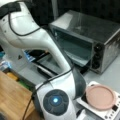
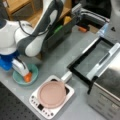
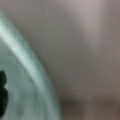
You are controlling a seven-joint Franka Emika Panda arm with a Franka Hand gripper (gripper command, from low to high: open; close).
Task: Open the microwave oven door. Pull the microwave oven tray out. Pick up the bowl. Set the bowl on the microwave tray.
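At the lower left of a front view the gripper (image 2: 25, 75) sits down in the bowl (image 2: 33, 72), still on the surface (image 2: 57, 57); whether its fingers grip the rim I cannot tell. To the right, the microwave oven door (image 2: 93, 58) lies open, with the microwave oven tray (image 1: 53, 66) apparently drawn out.

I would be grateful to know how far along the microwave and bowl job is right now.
Done: the dark glass door of the silver metal oven lies folded open. In hand: the gripper is down in the pale teal bowl on the grey table. Left: the bowl is not on a tray, and no pulled-out tray is discernible.
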